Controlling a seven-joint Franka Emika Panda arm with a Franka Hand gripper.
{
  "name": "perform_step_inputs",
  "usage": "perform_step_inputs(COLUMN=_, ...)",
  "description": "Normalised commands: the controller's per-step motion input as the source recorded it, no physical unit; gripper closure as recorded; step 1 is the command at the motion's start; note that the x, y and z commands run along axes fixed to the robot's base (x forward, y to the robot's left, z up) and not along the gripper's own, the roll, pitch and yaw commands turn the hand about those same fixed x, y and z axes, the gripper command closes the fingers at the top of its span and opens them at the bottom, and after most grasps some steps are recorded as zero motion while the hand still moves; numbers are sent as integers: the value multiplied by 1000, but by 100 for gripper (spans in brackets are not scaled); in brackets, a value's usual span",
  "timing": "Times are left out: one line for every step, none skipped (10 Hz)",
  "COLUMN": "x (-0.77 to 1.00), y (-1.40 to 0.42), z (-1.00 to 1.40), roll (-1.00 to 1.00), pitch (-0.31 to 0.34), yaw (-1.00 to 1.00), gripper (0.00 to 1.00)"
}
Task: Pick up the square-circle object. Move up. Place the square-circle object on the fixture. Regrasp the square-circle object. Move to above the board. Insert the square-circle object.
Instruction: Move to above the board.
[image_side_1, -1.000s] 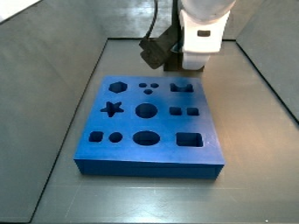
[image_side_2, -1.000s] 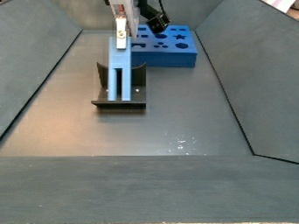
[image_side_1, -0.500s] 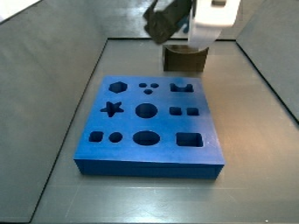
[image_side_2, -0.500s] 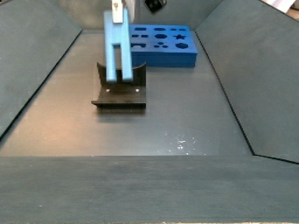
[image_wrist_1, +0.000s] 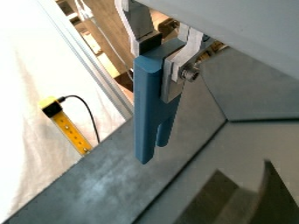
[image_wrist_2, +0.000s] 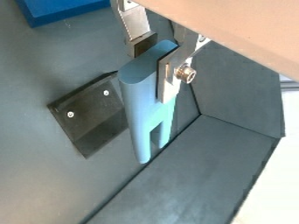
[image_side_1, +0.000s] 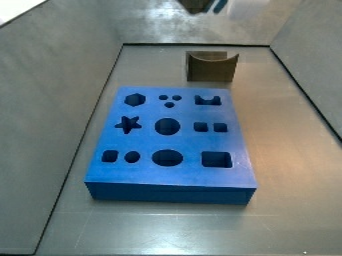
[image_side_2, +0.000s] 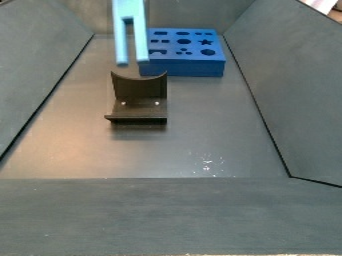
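The square-circle object (image_side_2: 127, 35) is a long light-blue peg hanging upright, its lower end well above the fixture (image_side_2: 138, 100). My gripper (image_wrist_2: 155, 63) is shut on the peg's upper end (image_wrist_2: 146, 109); both wrist views show the silver fingers (image_wrist_1: 176, 68) pressed on its two sides (image_wrist_1: 149, 105). In a side view only a dark part of the gripper (image_side_1: 201, 5) shows at the top edge. The dark fixture also shows in a side view (image_side_1: 211, 67) and below the peg in a wrist view (image_wrist_2: 87, 122). The blue board (image_side_1: 171, 140) lies flat with its dark cut-outs.
Grey sloped walls (image_side_2: 47, 90) enclose the floor on both sides. The board (image_side_2: 187, 52) lies just behind the fixture in a side view, and its corner (image_wrist_2: 52, 9) shows in a wrist view.
The gripper has risen with the peg, leaving the top of one side view. The peg's lower end has lifted off the fixture.
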Motion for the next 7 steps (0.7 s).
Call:
perform_step_inputs(x=65, y=-31, z=1000, roll=-42, pitch=-3, yaw=79, gripper=100)
perform_step_inputs(x=64, y=-32, z=1000, roll=-50, pitch=26, yaw=42, gripper=100)
perform_step_inputs(x=61, y=-35, z=1000, roll=-50, pitch=52, yaw=26, gripper=100)
perform_step_inputs(x=58, y=-40, z=1000, roll=-51, pitch=91, yaw=19, gripper=100)
perform_step_inputs(x=57, y=-41, z=937, roll=-53, pitch=108, yaw=20, gripper=100)
perform_step_inputs(x=43, y=-34, z=678, roll=-57, pitch=151, yaw=32, gripper=100)
perform_step_inputs(x=38, y=-33, z=577, roll=-57, pitch=170, yaw=43, gripper=100)
